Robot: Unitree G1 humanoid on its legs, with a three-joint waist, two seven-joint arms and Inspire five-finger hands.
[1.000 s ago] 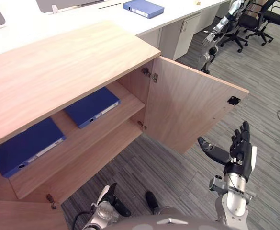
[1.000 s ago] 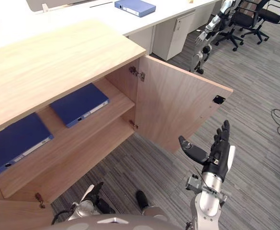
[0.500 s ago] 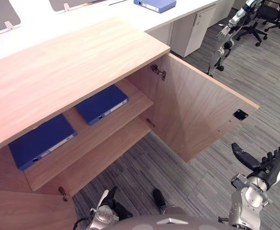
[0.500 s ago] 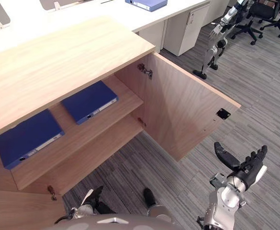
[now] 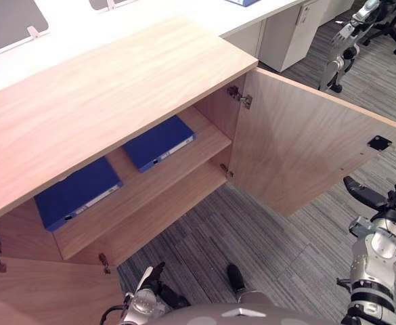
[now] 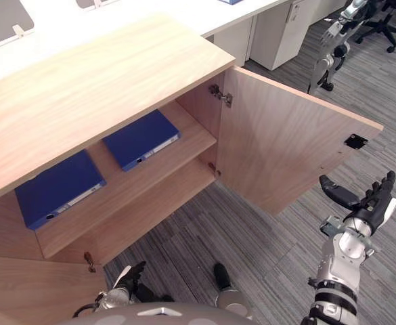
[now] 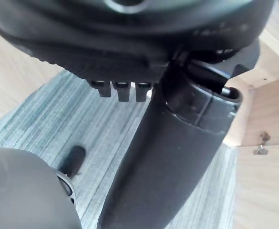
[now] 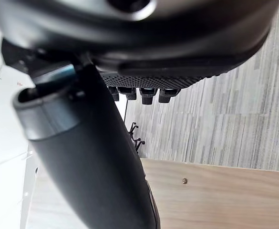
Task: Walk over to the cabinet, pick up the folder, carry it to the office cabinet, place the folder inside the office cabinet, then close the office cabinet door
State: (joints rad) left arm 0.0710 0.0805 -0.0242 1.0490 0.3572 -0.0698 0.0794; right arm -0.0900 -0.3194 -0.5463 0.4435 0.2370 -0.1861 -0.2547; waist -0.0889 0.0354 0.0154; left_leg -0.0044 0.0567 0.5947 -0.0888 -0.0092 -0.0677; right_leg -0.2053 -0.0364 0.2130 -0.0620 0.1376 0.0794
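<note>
Left hand point(image 5: 151, 283): low at the near left, well above the grey carpet point(image 5: 272, 237), fingers relaxed, holding nothing.
Right hand point(image 6: 368, 211): raised at the near right, fingers straight and spread, thumb out toward the left, holding nothing; apart from the door's free edge.
Right door point(image 5: 306, 156): swung wide open, a black latch plate point(image 5: 380, 143) near its far corner.
Left door point(image 5: 42, 298): open too, at the near left.
Folders: two blue folders lie flat on the upper shelf of the wooden cabinet point(image 5: 103, 101), the left folder point(image 5: 78, 193) and the right folder point(image 5: 159, 142) just apart.
Far side: a white desk point(image 5: 150, 20) behind the cabinet; another robot point(image 5: 343, 47) at the far right.
</note>
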